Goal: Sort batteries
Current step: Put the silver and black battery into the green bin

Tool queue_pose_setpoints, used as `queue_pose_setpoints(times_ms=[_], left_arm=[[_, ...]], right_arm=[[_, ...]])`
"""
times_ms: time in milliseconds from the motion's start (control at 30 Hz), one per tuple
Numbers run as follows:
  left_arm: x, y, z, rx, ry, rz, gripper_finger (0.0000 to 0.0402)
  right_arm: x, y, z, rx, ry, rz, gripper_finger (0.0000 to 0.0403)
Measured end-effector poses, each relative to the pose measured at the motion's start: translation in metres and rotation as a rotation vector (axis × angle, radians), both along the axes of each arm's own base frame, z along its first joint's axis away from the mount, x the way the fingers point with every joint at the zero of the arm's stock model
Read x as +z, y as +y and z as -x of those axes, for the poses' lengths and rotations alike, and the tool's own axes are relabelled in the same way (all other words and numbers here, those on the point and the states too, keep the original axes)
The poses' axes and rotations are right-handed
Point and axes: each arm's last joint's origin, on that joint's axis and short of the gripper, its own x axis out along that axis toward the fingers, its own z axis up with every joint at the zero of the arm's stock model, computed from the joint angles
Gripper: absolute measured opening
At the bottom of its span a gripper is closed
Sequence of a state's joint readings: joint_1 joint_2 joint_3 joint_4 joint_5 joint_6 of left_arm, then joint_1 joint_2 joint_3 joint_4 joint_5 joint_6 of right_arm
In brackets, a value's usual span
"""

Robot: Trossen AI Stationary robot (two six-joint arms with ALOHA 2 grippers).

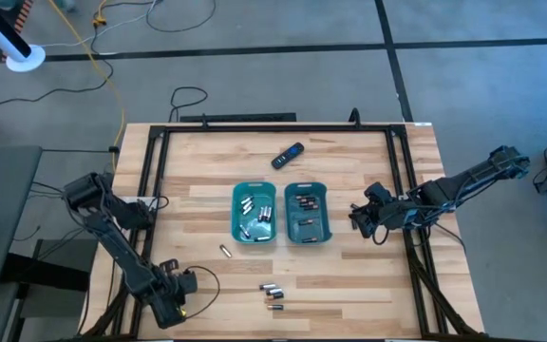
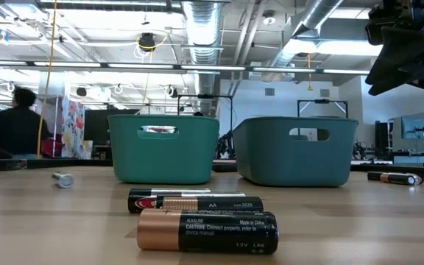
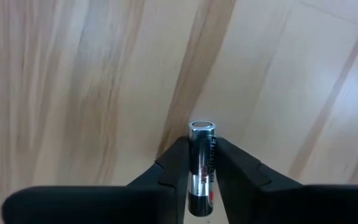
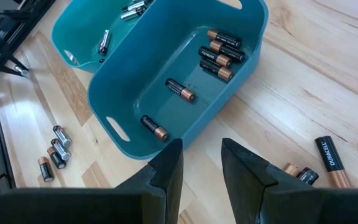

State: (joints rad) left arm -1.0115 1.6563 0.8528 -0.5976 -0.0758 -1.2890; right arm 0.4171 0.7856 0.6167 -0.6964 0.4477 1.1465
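Note:
Two teal trays stand mid-table. The left tray (image 1: pixel 253 211) (image 4: pixel 79 37) holds silvery batteries; the right tray (image 1: pixel 307 211) (image 4: pixel 179 81) holds dark batteries with coppery ends (image 4: pixel 219 53). Loose batteries lie near the table's near edge (image 1: pixel 272 290) (image 2: pixel 206 230), with one alone (image 1: pixel 224 250) (image 2: pixel 62 178). My left gripper (image 1: pixel 171 298) (image 3: pixel 202 148) is over the near-left corner, shut on a battery (image 3: pixel 202 134). My right gripper (image 1: pixel 368 220) (image 4: pixel 201 165) (image 2: pixel 407 44) hovers open just right of the right tray, above two dark batteries (image 4: pixel 328 162) (image 2: pixel 396 177). My left gripper pinches a battery with a silvery and dark label by its long sides (image 3: pixel 202 165) between the two fingers (image 3: pixel 176 158). The battery lies across the fingers, its silvery end (image 3: pixel 202 127) pointing sideways. Whether that end touches the wood, I cannot tell.
A black remote (image 1: pixel 288 155) lies on the far part of the table. A black frame (image 1: pixel 160 142) runs along the left, far and right edges. Bare wood (image 1: pixel 198 190) lies left of the trays and between them and the loose batteries. A person (image 2: pixel 17 121) is in the room behind.

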Motion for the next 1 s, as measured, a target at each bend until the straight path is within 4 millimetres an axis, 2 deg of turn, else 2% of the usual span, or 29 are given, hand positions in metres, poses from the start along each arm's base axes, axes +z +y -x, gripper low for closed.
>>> queue_pose_setpoints(times_ms=[167,333,467,533,633,767,900,1000], left_arm=[[-0.001,0.004,0.0,0.019,0.035,-0.03,0.0043],[0.0,0.007,-0.004,0.08,0.034,-0.041,0.0042],[0.011,0.014,-0.009,0.129,-0.02,-0.045,0.0043],[0.018,0.026,-0.01,0.161,-0.044,-0.12,0.0041],[0.041,0.039,-0.015,0.204,-0.09,-0.125,0.0041],[0.07,0.07,-0.025,0.235,-0.142,-0.203,0.0041],[0.102,0.103,-0.044,0.266,-0.211,-0.266,0.0041],[0.121,0.13,-0.067,0.245,-0.234,-0.322,0.0041]], right_arm=[[0.0,0.0,0.0,0.005,0.001,0.005,0.0127],[0.0,0.0,0.0,0.013,0.002,0.013,0.0127],[0.0,0.0,0.0,0.015,0.002,0.015,0.0127],[0.0,0.0,0.0,0.015,0.002,0.015,0.0127],[0.0,0.0,0.0,0.015,0.002,0.015,0.0127],[0.0,0.0,0.0,0.015,0.002,0.015,0.0127],[0.0,0.0,0.0,0.015,0.002,0.015,0.0127],[0.0,0.0,0.0,0.015,0.002,0.015,0.0127]])
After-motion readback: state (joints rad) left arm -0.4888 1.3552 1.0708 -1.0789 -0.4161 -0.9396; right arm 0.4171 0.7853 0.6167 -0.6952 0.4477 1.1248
